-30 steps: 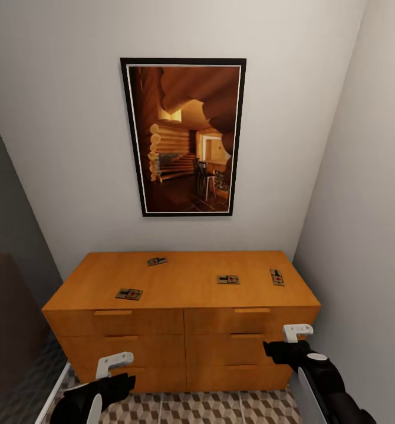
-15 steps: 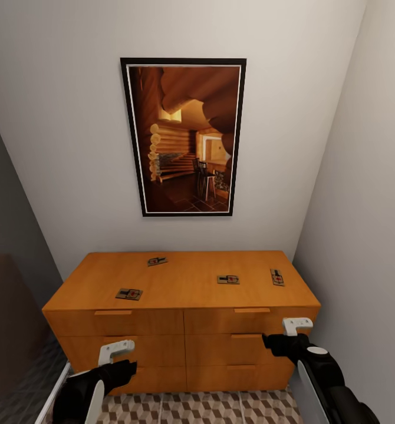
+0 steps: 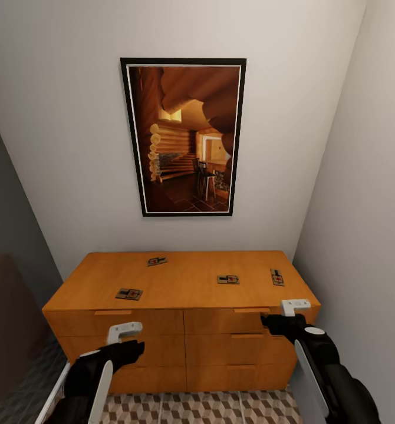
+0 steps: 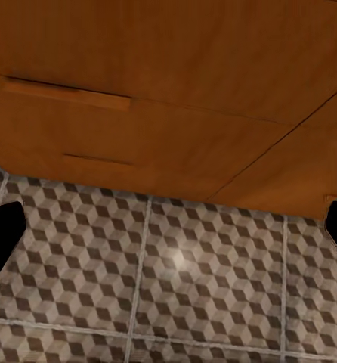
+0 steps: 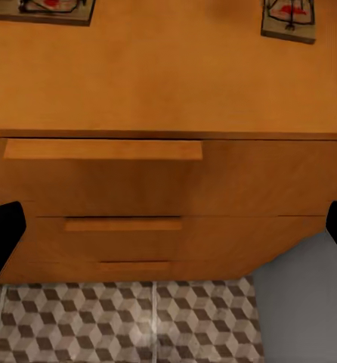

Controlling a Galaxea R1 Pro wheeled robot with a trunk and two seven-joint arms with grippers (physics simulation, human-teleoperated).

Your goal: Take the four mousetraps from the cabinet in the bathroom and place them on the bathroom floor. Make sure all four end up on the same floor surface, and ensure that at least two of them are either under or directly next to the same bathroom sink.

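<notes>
Mousetraps: four are lying flat on the cabinet (image 3: pixel 180 306) top, well apart from one another. One mousetrap (image 3: pixel 129 294) is sitting near the front edge on the left half; a second (image 3: pixel 157 261) is lying farther back, toward the wall; a third (image 3: pixel 228 280) is resting on the right half; the fourth (image 3: pixel 277 277) is lying just beside the right end, turned lengthwise. In the right wrist view two of them are showing at the cabinet top's far part, one (image 5: pixel 289 19) with its red bit and black bar visible, the other (image 5: pixel 55 9) cut off by the frame edge.

The left hand (image 3: pixel 127 340) is hanging in front of the left drawer fronts, below the cabinet top, grasping nothing. In the left wrist view its dark fingertips (image 4: pixel 4 231) are sitting at opposite edges of the frame, so the hand is standing spread wide.

The right hand (image 3: pixel 283 315) is hovering at the cabinet's front right corner, level with the top drawer. Its fingertips (image 5: pixel 2 234) are likewise showing wide apart, released, nothing between them.

The bathroom floor (image 3: pixel 221 409) with its cube pattern is showing at the foot of the cabinet. A framed picture (image 3: pixel 184 136) is hanging on the wall above.
</notes>
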